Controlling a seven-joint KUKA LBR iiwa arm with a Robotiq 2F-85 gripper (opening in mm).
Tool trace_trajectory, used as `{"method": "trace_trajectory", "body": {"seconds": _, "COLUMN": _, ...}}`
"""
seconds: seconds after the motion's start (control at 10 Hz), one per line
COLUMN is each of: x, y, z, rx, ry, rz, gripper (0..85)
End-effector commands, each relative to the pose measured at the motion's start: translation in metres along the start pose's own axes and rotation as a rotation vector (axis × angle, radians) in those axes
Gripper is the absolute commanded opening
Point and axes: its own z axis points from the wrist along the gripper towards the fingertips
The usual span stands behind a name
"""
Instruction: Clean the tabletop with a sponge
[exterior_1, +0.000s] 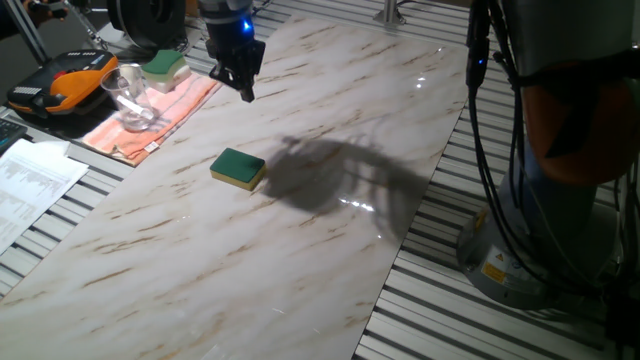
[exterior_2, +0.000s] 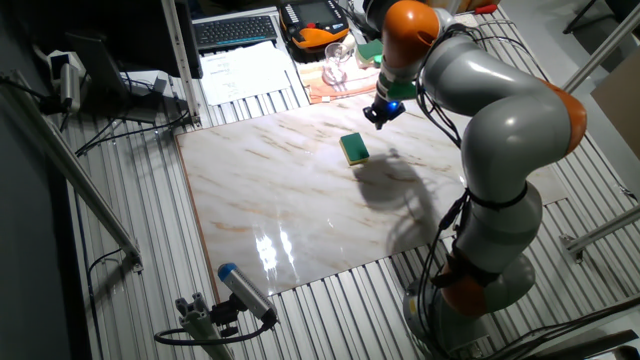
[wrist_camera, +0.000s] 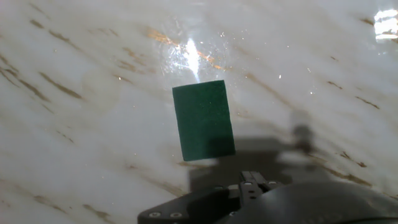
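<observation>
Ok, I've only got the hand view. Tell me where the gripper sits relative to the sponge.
Observer: The gripper hangs above the tabletop, clear of the sponge, offset slightly toward the robot's base.
Operator: Describe the sponge's side. I only see a green top.
Observer: Under the green top there is a yellow foam body. The sponge lies flat on the tabletop.
Operator: List what lies outside my frame.
Observer: A paler sponge and a glass sit on a pink cloth by the tabletop's edge, apart from the dark sponge.
</observation>
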Motion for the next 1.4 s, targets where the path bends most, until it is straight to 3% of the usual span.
{"method": "trace_trajectory", "body": {"seconds": 0.0, "x": -0.001, "y": 0.002, "z": 0.004, "rx": 0.0, "ry": 0.0, "rz": 0.001, "gripper": 0.0}}
{"method": "trace_trajectory", "body": {"seconds": 0.6, "x": -0.009, "y": 0.016, "z": 0.024, "rx": 0.014, "ry": -0.001, "rz": -0.006, "gripper": 0.0}}
{"method": "trace_trajectory", "body": {"seconds": 1.0, "x": -0.011, "y": 0.028, "z": 0.04, "rx": -0.011, "ry": -0.014, "rz": 0.008, "gripper": 0.0}}
{"method": "trace_trajectory", "body": {"seconds": 1.3, "x": -0.009, "y": 0.036, "z": 0.045, "rx": -0.002, "ry": 0.002, "rz": 0.011, "gripper": 0.0}}
